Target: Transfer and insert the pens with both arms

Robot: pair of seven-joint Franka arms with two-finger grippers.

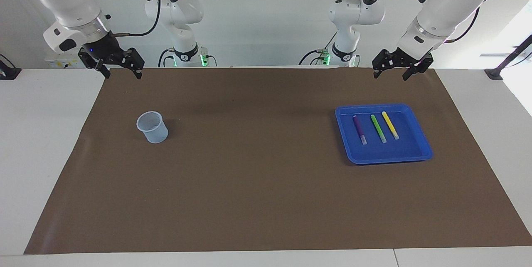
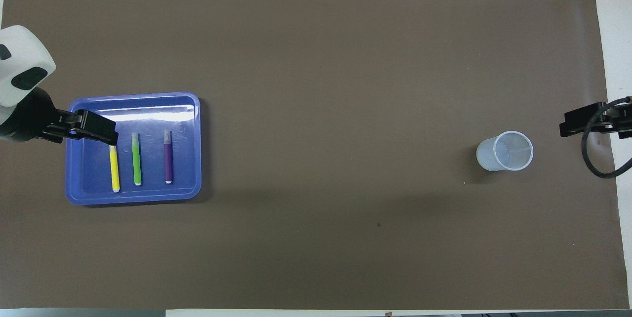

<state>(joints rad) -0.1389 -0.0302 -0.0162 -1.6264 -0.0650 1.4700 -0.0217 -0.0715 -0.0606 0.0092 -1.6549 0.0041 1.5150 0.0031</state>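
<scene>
Your three pens lie side by side in the blue tray [image 1: 411, 156], which sits on the brown mat [image 1: 266, 184] toward the left arm's end of the table [image 1: 45, 154]. On the overhead view, taking the tray's middle as the clock's centre, the purple pen [image 1: 359, 129] lies at about 3 o'clock, the green pen [image 1: 378, 128] near the centre, and the yellow pen [image 1: 390, 125] at about 9 o'clock. All three run roughly parallel with small gaps between them, their pale ends pointing away from the robots.

You have the left gripper [image 1: 390, 73] raised in the air about midway between the mat's near and far edges, above the tray's end of the table; its jaws stand wide apart and hold nothing. In the overhead view it overlaps the tray's corner and the yellow pen's tip, yet the facing view shows it well clear of both.

Your right gripper [image 1: 121, 73] hangs over the right arm's end of the mat, about midway between its near and far edges, jaws likewise spread and empty. The translucent cup [image 1: 152, 127] stands upright on the mat at that end, well apart from the tray.
</scene>
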